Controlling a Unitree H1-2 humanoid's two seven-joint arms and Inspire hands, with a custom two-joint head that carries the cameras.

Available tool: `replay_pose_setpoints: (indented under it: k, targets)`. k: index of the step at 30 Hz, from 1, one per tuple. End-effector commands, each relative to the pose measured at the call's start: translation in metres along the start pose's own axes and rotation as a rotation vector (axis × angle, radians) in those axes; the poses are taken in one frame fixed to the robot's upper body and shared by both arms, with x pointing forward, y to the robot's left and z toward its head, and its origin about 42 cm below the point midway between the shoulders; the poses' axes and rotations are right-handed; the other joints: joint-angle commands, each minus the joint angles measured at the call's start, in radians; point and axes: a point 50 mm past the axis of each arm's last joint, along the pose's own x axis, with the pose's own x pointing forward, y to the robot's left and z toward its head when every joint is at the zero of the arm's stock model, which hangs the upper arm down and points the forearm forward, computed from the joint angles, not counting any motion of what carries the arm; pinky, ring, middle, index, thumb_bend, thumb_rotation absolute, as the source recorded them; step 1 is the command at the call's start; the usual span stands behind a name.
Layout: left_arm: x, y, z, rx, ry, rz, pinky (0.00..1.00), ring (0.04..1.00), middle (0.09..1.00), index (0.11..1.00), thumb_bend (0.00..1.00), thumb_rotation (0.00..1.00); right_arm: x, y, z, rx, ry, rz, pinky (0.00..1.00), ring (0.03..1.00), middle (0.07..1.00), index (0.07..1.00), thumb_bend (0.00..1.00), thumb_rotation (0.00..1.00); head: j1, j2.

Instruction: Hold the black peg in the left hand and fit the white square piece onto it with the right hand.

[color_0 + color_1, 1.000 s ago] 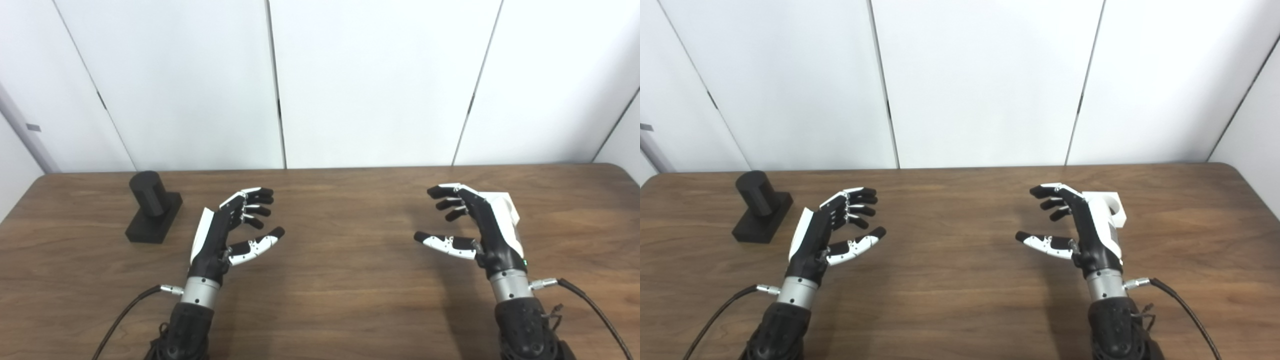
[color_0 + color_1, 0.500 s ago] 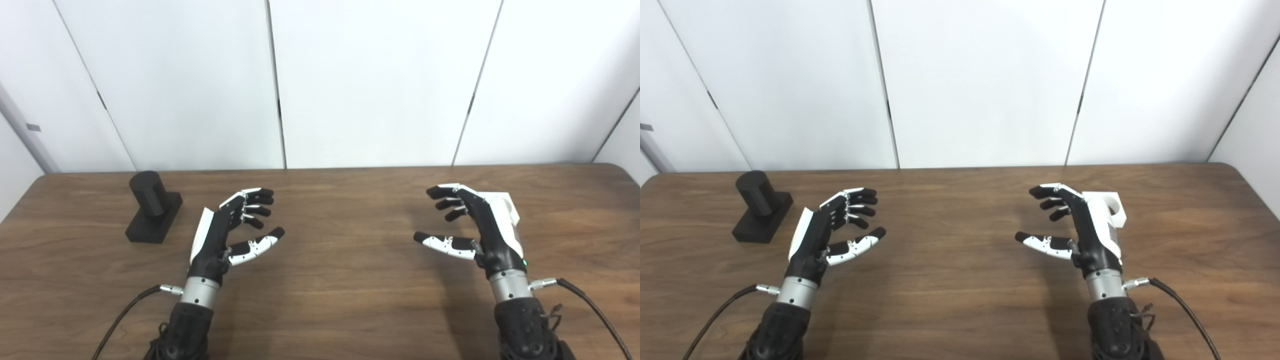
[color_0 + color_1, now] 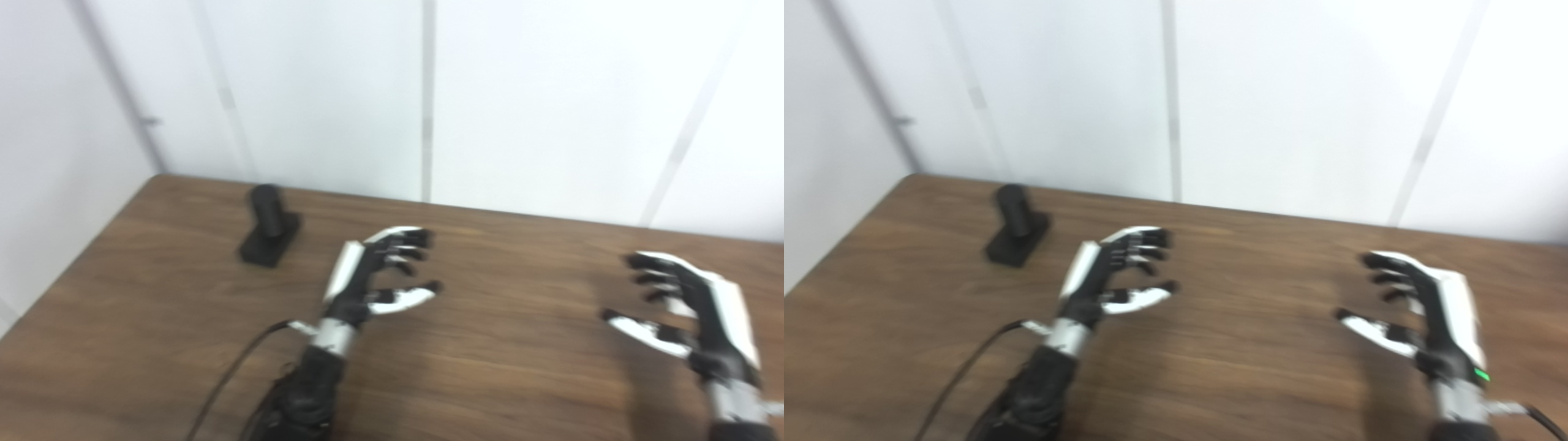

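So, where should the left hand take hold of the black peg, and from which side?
Probably the upright round post of the black peg, above its flat base, approached from the right, where the open left hand hovers; fingers can wrap the post.

White panelled wall (image 3: 551, 92), brown wooden table (image 3: 153, 318)
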Motion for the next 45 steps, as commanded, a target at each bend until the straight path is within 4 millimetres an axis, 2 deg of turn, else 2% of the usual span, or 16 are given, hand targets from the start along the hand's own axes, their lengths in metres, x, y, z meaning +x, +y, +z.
replay_pose_setpoints:
  k: [1, 11, 27, 31, 39, 45]
  targets:
    - [0.013, 0.002, 0.012, 0.012, -0.076, 0.014, 0.55, 0.679, 0.716, 0.714, 0.68, 0.03, 0.01, -0.011, 0.013, 0.011, -0.091, -0.031, 0.52, 0.64, 0.689, 0.651, 0.56, 0.0, 0.003, -0.001]
    - [0.013, -0.004, 0.007, 0.02, -0.078, 0.023, 0.53, 0.668, 0.707, 0.706, 0.69, 0.05, 0.005, -0.012, 0.021, 0.004, -0.068, -0.028, 0.52, 0.643, 0.688, 0.645, 0.57, 0.0, 0.017, -0.032]
    - [0.013, -0.007, 0.008, 0.016, -0.079, 0.022, 0.52, 0.661, 0.696, 0.695, 0.69, 0.03, 0.006, -0.014, 0.023, -0.007, -0.069, -0.024, 0.52, 0.638, 0.676, 0.637, 0.58, 0.0, 0.024, -0.035]
    - [0.014, -0.006, 0.009, 0.052, -0.071, 0.053, 0.52, 0.669, 0.701, 0.697, 0.7, 0.08, 0.005, -0.013, 0.023, -0.008, -0.065, -0.018, 0.53, 0.647, 0.685, 0.645, 0.58, 0.0, 0.023, -0.039]
    - [0.016, 0.004, 0.017, 0.089, -0.089, 0.096, 0.55, 0.672, 0.723, 0.705, 0.77, 0.2, 0.006, -0.013, 0.025, -0.001, -0.069, -0.013, 0.52, 0.643, 0.678, 0.64, 0.58, 0.0, 0.022, -0.042]
    - [0.022, 0.032, 0.029, 0.114, -0.113, 0.113, 0.54, 0.675, 0.724, 0.696, 0.79, 0.21, 0.006, -0.015, 0.025, -0.001, -0.064, -0.014, 0.52, 0.644, 0.68, 0.639, 0.57, 0.0, 0.03, -0.043]
